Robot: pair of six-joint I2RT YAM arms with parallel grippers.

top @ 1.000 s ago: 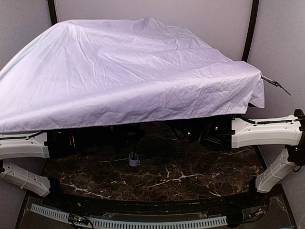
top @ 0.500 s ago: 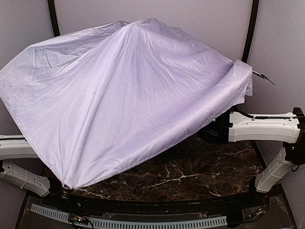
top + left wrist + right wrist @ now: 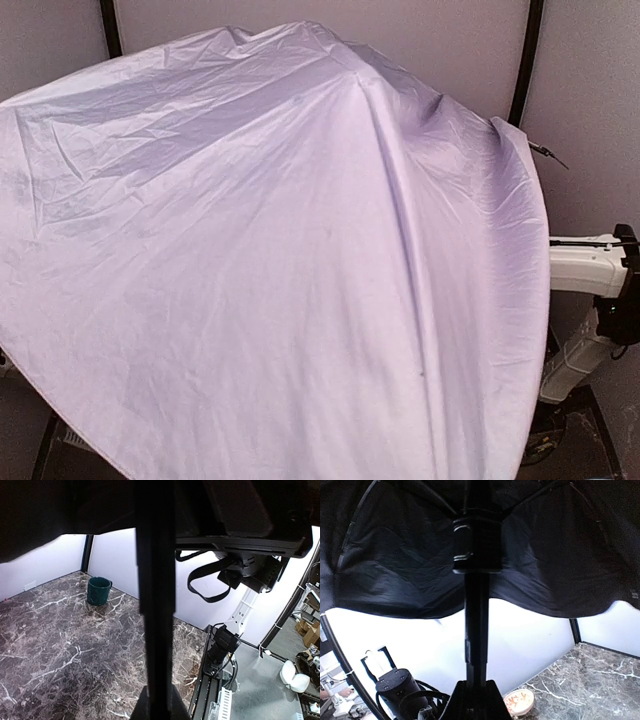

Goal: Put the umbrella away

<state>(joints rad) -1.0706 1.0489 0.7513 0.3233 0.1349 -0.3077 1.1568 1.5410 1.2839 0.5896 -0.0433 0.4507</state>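
The umbrella (image 3: 280, 260) is open, and its pale lavender-white canopy fills almost the whole top view, hiding both grippers and the table. One rib tip (image 3: 548, 156) sticks out at the right. In the left wrist view, my left gripper (image 3: 156, 707) is shut on the thin black shaft (image 3: 156, 605), which runs straight up the frame. A black strap loop (image 3: 207, 587) hangs at the upper right. In the right wrist view, my right gripper (image 3: 475, 700) is shut on the shaft (image 3: 476, 630) below the runner (image 3: 476, 542), under the black lining (image 3: 395, 565).
A teal cup (image 3: 99, 590) stands at the far corner of the dark marble table (image 3: 55, 650). A small bowl with an orange pattern (image 3: 519, 701) sits on the table by the white wall. The white right arm link (image 3: 590, 265) shows beside the canopy.
The canopy has risen and tipped toward the camera. It now covers the marble table, the left arm and most of the right arm, which showed before.
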